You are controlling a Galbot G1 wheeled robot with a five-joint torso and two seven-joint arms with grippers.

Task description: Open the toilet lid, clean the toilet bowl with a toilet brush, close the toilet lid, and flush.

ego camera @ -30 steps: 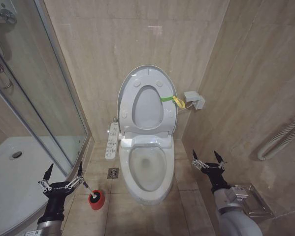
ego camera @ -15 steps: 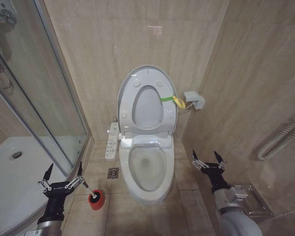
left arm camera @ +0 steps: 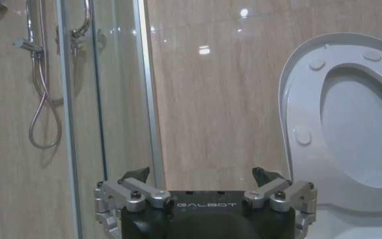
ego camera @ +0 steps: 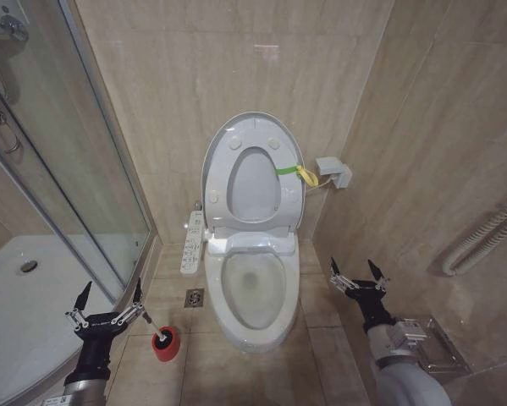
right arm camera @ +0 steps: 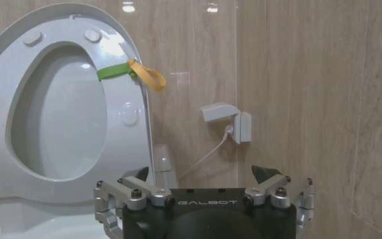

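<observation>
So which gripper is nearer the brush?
The left gripper: the brush in its red cup stands right beside it; the right gripper is across the bowl.

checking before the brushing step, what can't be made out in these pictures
- Toilet brush, head view: bristle head sunk in the red holder cup; handle top hidden behind the left gripper.
- Toilet bowl, head view: too small to judge how clean it is.
- Toilet lid, right wrist view: one side cut off by the frame edge.
- Right gripper: open, holding nothing.

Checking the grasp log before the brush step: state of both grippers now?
Left gripper: open, empty, low beside the toilet brush.
Right gripper: open, empty, right of the toilet bowl.
</observation>
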